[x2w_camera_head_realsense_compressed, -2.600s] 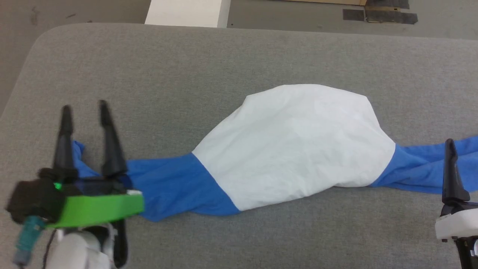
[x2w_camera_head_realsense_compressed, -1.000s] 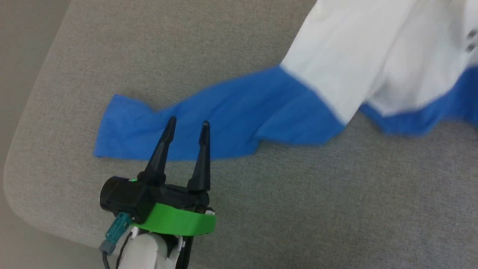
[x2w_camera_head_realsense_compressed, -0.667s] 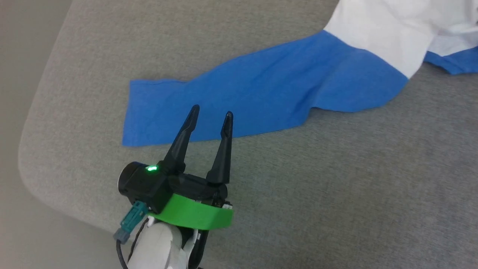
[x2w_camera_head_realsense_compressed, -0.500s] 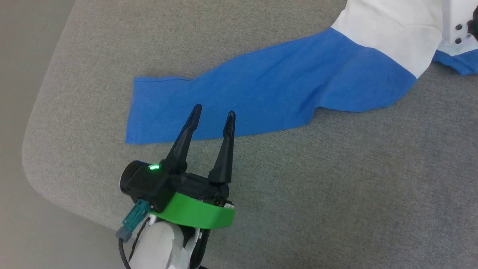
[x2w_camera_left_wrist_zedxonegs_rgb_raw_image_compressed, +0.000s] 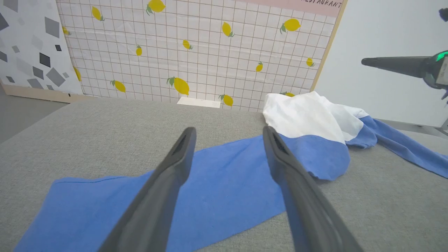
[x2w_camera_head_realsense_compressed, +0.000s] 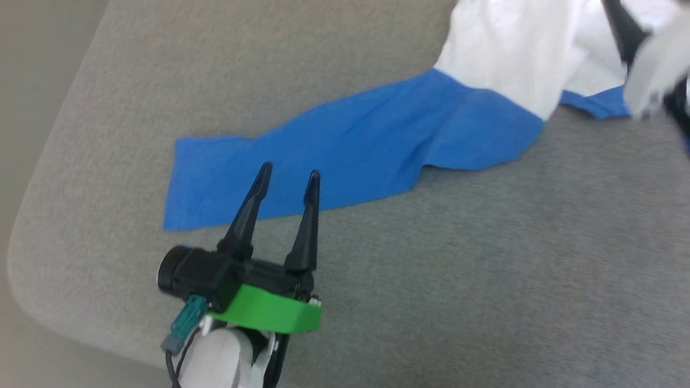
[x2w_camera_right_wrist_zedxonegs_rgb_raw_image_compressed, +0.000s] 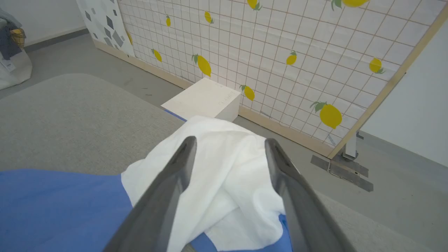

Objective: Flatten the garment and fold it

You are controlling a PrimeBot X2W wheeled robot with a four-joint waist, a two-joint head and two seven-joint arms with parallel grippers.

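Observation:
The garment lies on the grey padded surface. One blue sleeve (x2w_camera_head_realsense_compressed: 345, 151) stretches flat to the left, and the white body (x2w_camera_head_realsense_compressed: 501, 48) is bunched in a heap at the upper right. My left gripper (x2w_camera_head_realsense_compressed: 289, 171) is open, its fingertips over the sleeve's near edge close to the cuff, with nothing between them. In the left wrist view the sleeve (x2w_camera_left_wrist_zedxonegs_rgb_raw_image_compressed: 217, 189) runs across under my left gripper (x2w_camera_left_wrist_zedxonegs_rgb_raw_image_compressed: 229, 130). My right gripper (x2w_camera_right_wrist_zedxonegs_rgb_raw_image_compressed: 227, 140) is open just above the white heap (x2w_camera_right_wrist_zedxonegs_rgb_raw_image_compressed: 224, 175), holding nothing. It appears blurred in the head view's upper right.
The grey padded surface (x2w_camera_head_realsense_compressed: 458, 280) has a rounded corner at the lower left (x2w_camera_head_realsense_compressed: 21, 253), with floor beyond it. A white box (x2w_camera_right_wrist_zedxonegs_rgb_raw_image_compressed: 204, 99) and a lemon-patterned tiled panel (x2w_camera_left_wrist_zedxonegs_rgb_raw_image_compressed: 210, 42) stand past the far edge. The second blue sleeve (x2w_camera_left_wrist_zedxonegs_rgb_raw_image_compressed: 406, 148) trails off to the right.
The right gripper has stayed open, and the white body has sunk into a heap. The head camera has shifted. The left gripper has stayed open over the sleeve.

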